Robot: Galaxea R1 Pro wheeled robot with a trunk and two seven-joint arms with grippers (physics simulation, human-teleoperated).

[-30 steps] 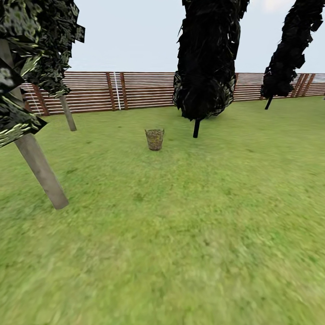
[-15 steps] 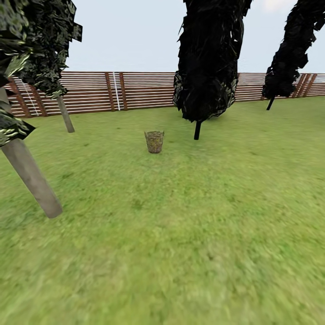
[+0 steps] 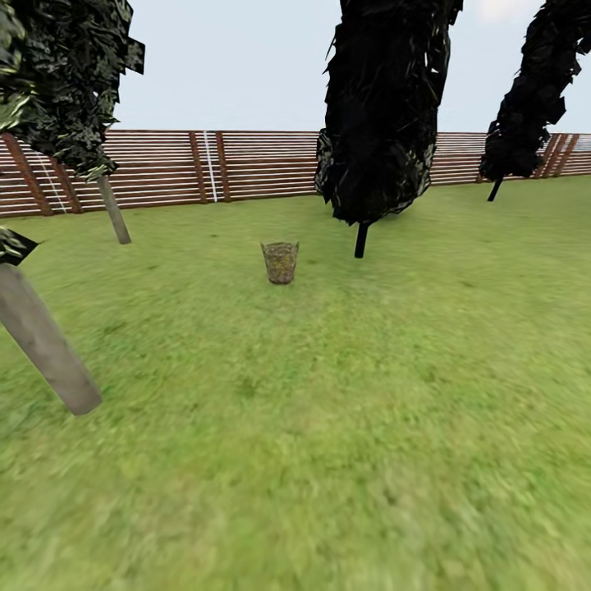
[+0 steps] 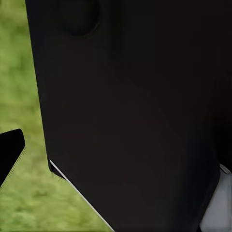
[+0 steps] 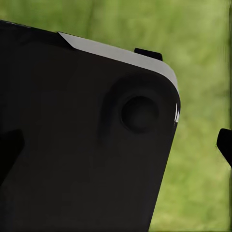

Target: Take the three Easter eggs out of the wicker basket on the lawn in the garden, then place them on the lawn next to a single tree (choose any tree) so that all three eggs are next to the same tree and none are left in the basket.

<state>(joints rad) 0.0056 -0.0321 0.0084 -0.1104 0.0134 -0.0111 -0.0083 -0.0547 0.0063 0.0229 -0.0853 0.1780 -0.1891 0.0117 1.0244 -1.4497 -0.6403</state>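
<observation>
Standing upright on the lawn (image 3: 328, 427), the wicker basket (image 3: 280, 262) sits a little left of centre in the head view, well ahead across open grass. Its weave shows yellowish flecks, but the Easter eggs cannot be made out as separate things at this range. Wide bare grass lies between the camera and the basket, and more spreads off to the right. A pale grey-beige tree trunk (image 3: 43, 346) leans at the left edge, near the camera and well apart from the basket. A second pale trunk (image 3: 113, 212) stands further back on the left under dark speckled leaves. A black cone-shaped tree (image 3: 382, 107) on a thin dark stem stands just right of and behind the basket; another black tree (image 3: 529, 90) is far right by the fence. The brown slat fence (image 3: 254, 164) closes the garden along the back, with a white upright line on one panel. No writing or labels can be read.

In the left wrist view, a dark robot body panel (image 4: 130, 111) covers most of the picture, with blurred grass beside it; how the left jaws stand I cannot tell.

In the right wrist view, a dark panel with a round recess (image 5: 87, 145) blocks most of the picture against blurred grass; the right jaws' opening cannot be told.
</observation>
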